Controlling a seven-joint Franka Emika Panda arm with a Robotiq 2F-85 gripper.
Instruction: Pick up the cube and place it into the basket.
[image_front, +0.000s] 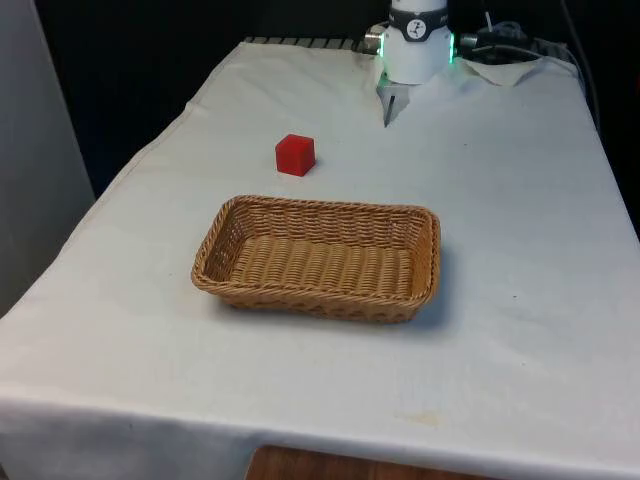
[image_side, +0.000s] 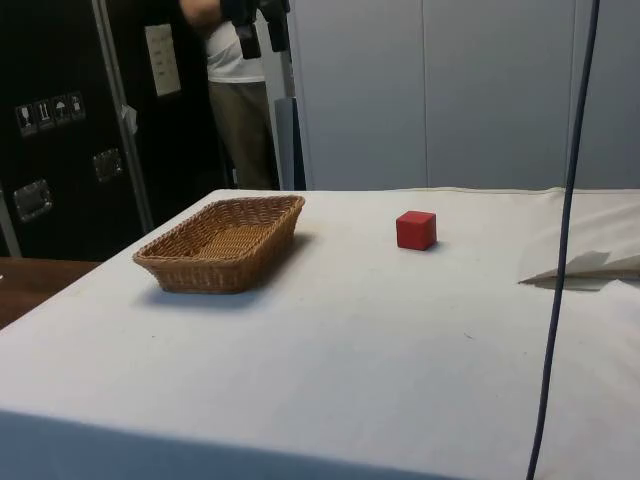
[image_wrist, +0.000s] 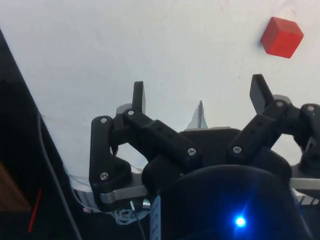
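End effector (image_wrist: 200, 92) hangs spread and empty, well apart from the cube (image_front: 295, 155); your off-centre descent could nudge it toward the basket (image_front: 318, 292).

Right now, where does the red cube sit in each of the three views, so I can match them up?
Front view: the red cube rests on the white cloth, beyond the wicker basket, nearer the front view's left.
Side view: the cube stands right of the basket, apart from it.
Wrist view: the cube lies on the cloth, beyond the open claw.
Shared landmark: the white cloth beneath the cube.
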